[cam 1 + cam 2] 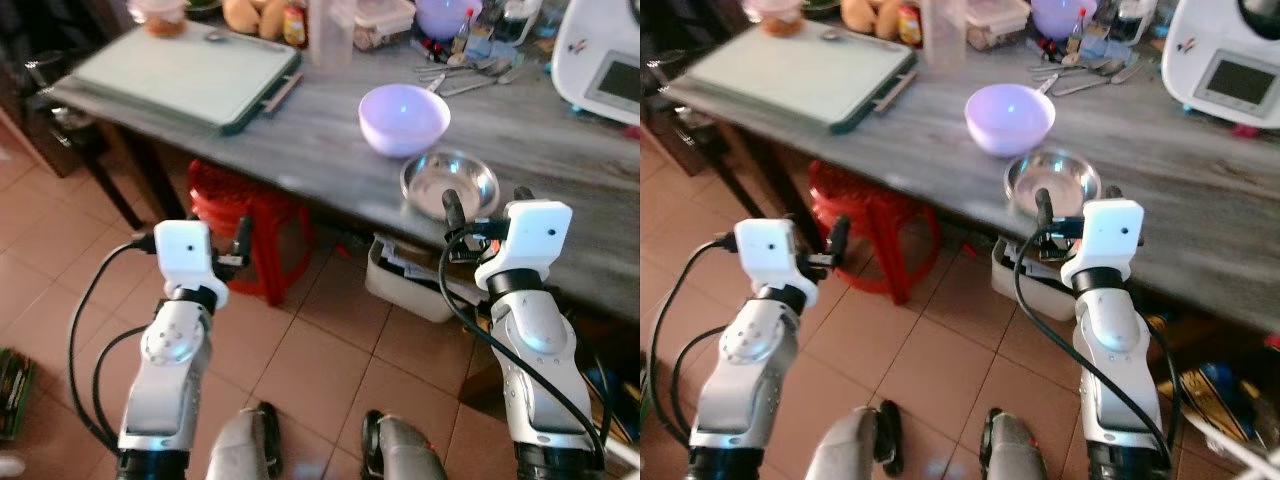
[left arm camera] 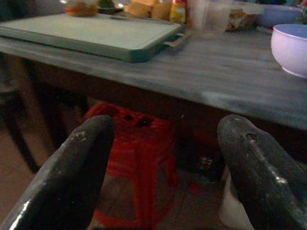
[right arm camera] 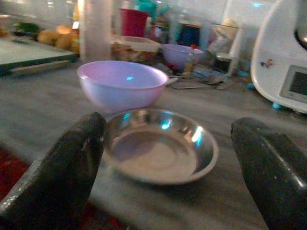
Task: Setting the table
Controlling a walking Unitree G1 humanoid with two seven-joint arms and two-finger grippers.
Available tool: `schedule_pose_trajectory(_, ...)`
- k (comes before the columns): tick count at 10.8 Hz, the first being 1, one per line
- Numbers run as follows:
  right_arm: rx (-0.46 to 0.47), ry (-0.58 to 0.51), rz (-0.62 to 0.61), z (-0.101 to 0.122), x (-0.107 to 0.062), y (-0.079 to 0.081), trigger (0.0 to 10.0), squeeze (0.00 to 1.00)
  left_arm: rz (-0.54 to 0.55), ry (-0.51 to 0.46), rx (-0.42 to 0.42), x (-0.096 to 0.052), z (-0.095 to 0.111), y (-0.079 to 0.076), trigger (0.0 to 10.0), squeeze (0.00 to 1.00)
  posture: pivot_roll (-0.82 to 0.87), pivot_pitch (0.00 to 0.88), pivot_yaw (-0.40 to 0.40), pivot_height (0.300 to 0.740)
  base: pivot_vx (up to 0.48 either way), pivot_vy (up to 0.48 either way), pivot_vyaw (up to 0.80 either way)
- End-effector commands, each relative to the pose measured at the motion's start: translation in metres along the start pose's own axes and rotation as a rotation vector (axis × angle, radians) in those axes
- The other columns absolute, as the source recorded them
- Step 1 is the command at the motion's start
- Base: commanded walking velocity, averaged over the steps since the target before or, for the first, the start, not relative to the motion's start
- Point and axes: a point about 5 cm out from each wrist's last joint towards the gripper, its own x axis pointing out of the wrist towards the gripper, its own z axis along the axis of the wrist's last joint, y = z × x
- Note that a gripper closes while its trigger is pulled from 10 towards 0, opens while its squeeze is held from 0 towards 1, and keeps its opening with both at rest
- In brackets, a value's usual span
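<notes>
At table edge, steel dish sits beside lilac bowl, right gripper spread wide just short of it, left gripper also released; dish looks light, stiff, slippery, so pinch its rim.

Both silver arms are extending forward from the body, the left gripper holding its two black fingers spread apart, and the right gripper likewise holding its fingers wide apart, raised slightly higher.
</notes>
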Motion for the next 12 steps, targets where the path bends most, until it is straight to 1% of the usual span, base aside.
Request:
schedule_pose_trajectory(1,-0.01,-0.013,0.005,0.004,0.003,0.0,10.0,0.0,0.022,0.018,0.002,-0.004,-0.005,0.003,10.0,0.0,-0.05,0.108,0.031,0.74,-0.319,0.0,0.0)
schedule_pose_trajectory(2,-0.031,-0.01,-0.008,0.003,0.003,-0.001,10.0,0.0,0.022,0.016,0.001,-0.003,-0.005,0.002,10.0,0.0,-0.05,0.107,0.032,0.74,-0.319,0.0,0.0)
schedule_pose_trajectory(3,-0.084,-0.008,0.002,0.002,0.004,0.001,10.0,0.0,0.025,0.012,0.004,-0.002,-0.005,0.003,10.0,0.0,-0.05,0.107,0.032,0.74,-0.311,0.0,0.0)
schedule_pose_trajectory(5,-0.102,0.016,-0.015,-0.001,0.003,0.003,10.0,0.0,0.027,0.014,0.006,-0.002,-0.005,0.004,10.0,0.0,-0.05,0.112,0.03,0.74,-0.307,0.0,0.0)
schedule_pose_trajectory(6,-0.13,0.02,-0.005,-0.004,0.004,0.005,10.0,0.0,0.029,0.025,0.001,-0.005,-0.007,0.003,10.0,0.0,-0.05,0.116,0.029,0.74,-0.292,0.0,0.0)
schedule_pose_trajectory(7,-0.09,0.038,0.0,-0.008,0.003,0.009,10.0,0.0,0.022,0.029,-0.002,-0.006,-0.009,0.001,10.0,0.0,-0.05,0.123,0.031,0.74,-0.289,0.0,0.0)
schedule_pose_trajectory(8,-0.112,0.034,-0.051,-0.009,0.003,0.007,10.0,0.0,0.012,0.026,-0.006,-0.005,-0.007,-0.003,10.0,0.0,-0.05,0.129,0.031,0.74,-0.251,0.0,0.0)
schedule_pose_trajectory(9,-0.099,0.067,-0.05,-0.013,0.0,0.005,10.0,0.0,0.008,0.025,-0.013,-0.005,-0.007,-0.004,10.0,0.0,-0.05,0.139,0.033,0.74,0.0,0.0,0.0)
schedule_pose_trajectory(10,-0.078,0.051,-0.033,-0.014,-0.005,0.006,10.0,0.0,0.001,0.029,-0.019,-0.008,-0.008,-0.004,10.0,0.0,-0.05,0.141,0.035,0.74,0.0,0.0,0.0)
schedule_pose_trajectory(11,-0.061,0.049,-0.01,-0.016,-0.007,0.006,10.0,0.0,-0.005,0.032,-0.021,-0.009,-0.009,-0.004,10.0,0.0,-0.05,0.144,0.039,0.74,0.0,0.0,0.0)
schedule_pose_trajectory(12,-0.052,0.056,-0.003,-0.016,-0.007,0.004,10.0,0.0,-0.009,0.031,-0.021,-0.01,-0.008,-0.003,10.0,0.0,-0.05,0.149,0.035,0.74,0.0,0.0,0.0)
